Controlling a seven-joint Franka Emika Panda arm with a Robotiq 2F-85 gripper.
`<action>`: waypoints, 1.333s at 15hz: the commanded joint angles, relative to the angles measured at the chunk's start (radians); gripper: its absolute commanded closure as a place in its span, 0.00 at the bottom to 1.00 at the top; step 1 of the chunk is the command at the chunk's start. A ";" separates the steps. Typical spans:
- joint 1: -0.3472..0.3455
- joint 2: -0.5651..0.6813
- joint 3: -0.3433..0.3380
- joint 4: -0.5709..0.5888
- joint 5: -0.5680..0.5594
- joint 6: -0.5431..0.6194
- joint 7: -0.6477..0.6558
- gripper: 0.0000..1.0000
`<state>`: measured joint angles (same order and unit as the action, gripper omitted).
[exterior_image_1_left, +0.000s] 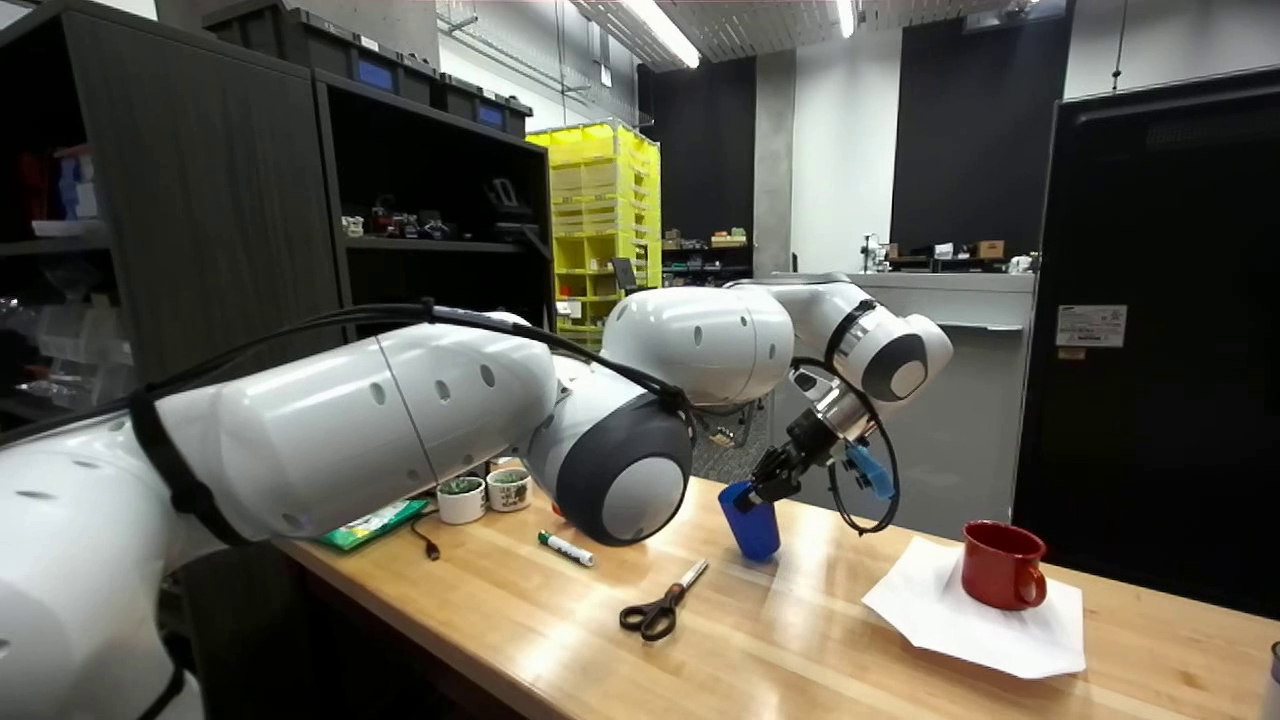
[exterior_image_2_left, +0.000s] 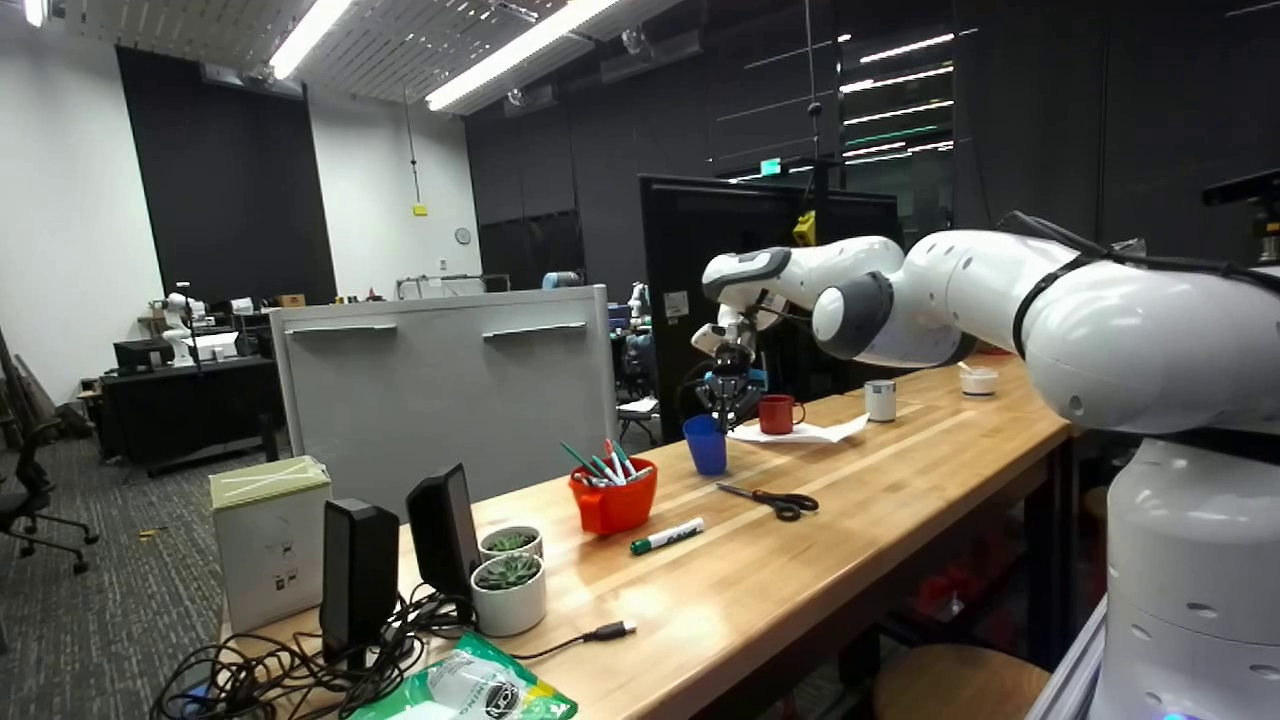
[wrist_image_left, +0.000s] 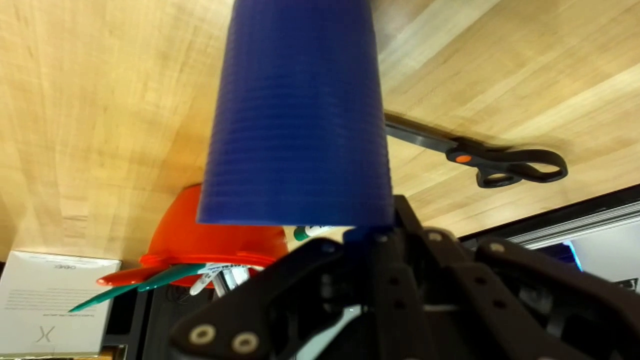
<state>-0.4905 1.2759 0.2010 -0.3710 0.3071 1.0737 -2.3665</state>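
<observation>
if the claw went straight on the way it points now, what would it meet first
Most likely the wooden tabletop, with the blue cup pinched in the claw leading the way; whether the cup already touches it is unclear.

- In an exterior view, looks from close beside the arm (exterior_image_1_left: 310, 420) across the table (exterior_image_1_left: 560, 640) toward a grey partition (exterior_image_1_left: 970, 430).
- In an exterior view, looks down the table's length from beyond potted plants (exterior_image_2_left: 510, 605).
- In the wrist view, looks down past a close blue cup (wrist_image_left: 300, 125).
- Shared by both exterior views: red mug (exterior_image_1_left: 1000, 570); by all: scissors (wrist_image_left: 463, 158).
</observation>
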 joint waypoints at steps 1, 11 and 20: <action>-0.016 0.014 0.014 0.017 0.019 -0.026 -0.012 0.99; 0.003 0.011 -0.004 0.019 -0.005 -0.005 -0.007 0.19; 0.058 -0.028 -0.055 0.008 -0.086 0.068 -0.009 0.00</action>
<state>-0.4635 1.2761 0.1800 -0.3632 0.2639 1.1154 -2.3684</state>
